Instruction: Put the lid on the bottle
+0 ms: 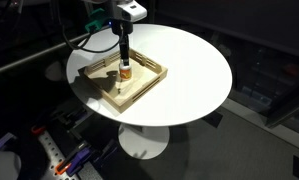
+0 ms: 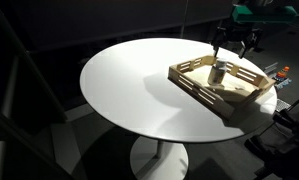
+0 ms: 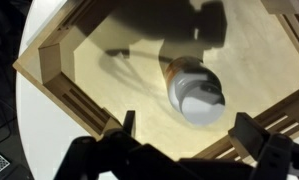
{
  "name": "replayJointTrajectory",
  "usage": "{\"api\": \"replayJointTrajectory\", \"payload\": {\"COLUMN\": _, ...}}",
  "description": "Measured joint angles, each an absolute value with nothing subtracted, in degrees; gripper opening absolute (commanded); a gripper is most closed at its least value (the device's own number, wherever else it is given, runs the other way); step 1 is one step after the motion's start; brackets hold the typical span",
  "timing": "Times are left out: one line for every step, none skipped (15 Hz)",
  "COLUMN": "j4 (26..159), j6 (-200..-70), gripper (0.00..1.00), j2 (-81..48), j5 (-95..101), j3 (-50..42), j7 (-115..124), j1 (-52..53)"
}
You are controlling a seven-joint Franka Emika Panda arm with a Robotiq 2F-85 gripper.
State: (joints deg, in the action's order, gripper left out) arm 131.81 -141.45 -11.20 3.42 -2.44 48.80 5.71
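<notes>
The small amber bottle stands upright inside the square wooden tray, and the white lid sits on its top. In the wrist view my gripper is open just above it; the dark fingertips stand wide apart on either side and hold nothing. Both exterior views show the bottle in the tray. The gripper hangs straight over it, clear of the lid.
The tray rests on a round white table with a single pedestal. The tray's slatted walls ring the bottle on all sides. Dark floor and equipment with cables surround the table.
</notes>
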Motion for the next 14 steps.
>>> {"api": "replayJointTrajectory", "payload": {"j4": 132.1, "j6": -141.4, "gripper": 1.0, "j2": -10.9, "j5": 3.4, "j3": -2.6, "j7": 48.8, "j1": 5.3}}
{"api": "replayJointTrajectory", "payload": {"j4": 132.4, "j6": -141.4, "gripper": 1.0, "j2": -10.6, "j5": 3.4, "j3": -2.8, "j7": 48.8, "j1": 4.9}}
{"api": "replayJointTrajectory", "payload": {"j4": 132.7, "j6": -141.4, "gripper": 1.0, "j2": -10.2, "j5": 3.3, "j3": -2.9, "j7": 48.5, "j1": 4.4}}
{"api": "replayJointTrajectory", "payload": {"j4": 133.2, "j6": -141.4, "gripper": 1.0, "j2": -9.8, "j5": 2.9, "j3": -2.9, "j7": 48.0, "j1": 3.9}}
{"api": "replayJointTrajectory", "payload": {"j4": 133.7, "j6": -141.4, "gripper": 1.0, "j2": -9.4, "j5": 2.3, "j3": -2.9, "j7": 47.2, "j1": 3.4}}
{"api": "replayJointTrajectory", "payload": {"j4": 134.3, "j6": -141.4, "gripper": 1.0, "j2": -9.0, "j5": 1.6, "j3": -2.9, "j7": 46.2, "j1": 3.0}}
{"api": "replayJointTrajectory", "payload": {"j4": 134.9, "j6": -141.4, "gripper": 1.0, "j2": -8.6, "j5": 1.1, "j3": -2.9, "j7": 45.2, "j1": 2.7}}
{"api": "replayJointTrajectory", "payload": {"j4": 135.5, "j6": -141.4, "gripper": 1.0, "j2": -8.2, "j5": 0.6, "j3": -2.9, "j7": 44.4, "j1": 2.5}}
{"api": "replayJointTrajectory", "payload": {"j4": 136.1, "j6": -141.4, "gripper": 1.0, "j2": -7.9, "j5": 0.3, "j3": -2.9, "j7": 43.7, "j1": 2.4}}
{"api": "replayJointTrajectory", "payload": {"j4": 136.7, "j6": -141.4, "gripper": 1.0, "j2": -7.6, "j5": 0.1, "j3": -2.9, "j7": 43.3, "j1": 2.3}}
{"api": "replayJointTrajectory", "payload": {"j4": 137.2, "j6": -141.4, "gripper": 1.0, "j2": -7.4, "j5": 0.0, "j3": -2.9, "j7": 42.9, "j1": 2.2}}
{"api": "replayJointTrajectory", "payload": {"j4": 137.6, "j6": -141.4, "gripper": 1.0, "j2": -7.2, "j5": -0.1, "j3": -2.9, "j7": 42.5, "j1": 2.1}}
{"api": "replayJointTrajectory", "payload": {"j4": 137.9, "j6": -141.4, "gripper": 1.0, "j2": -7.1, "j5": -0.1, "j3": -2.9, "j7": 42.4, "j1": 2.1}}
{"api": "replayJointTrajectory", "payload": {"j4": 138.0, "j6": -141.4, "gripper": 1.0, "j2": -7.1, "j5": -0.1, "j3": -2.9, "j7": 42.3, "j1": 2.1}}
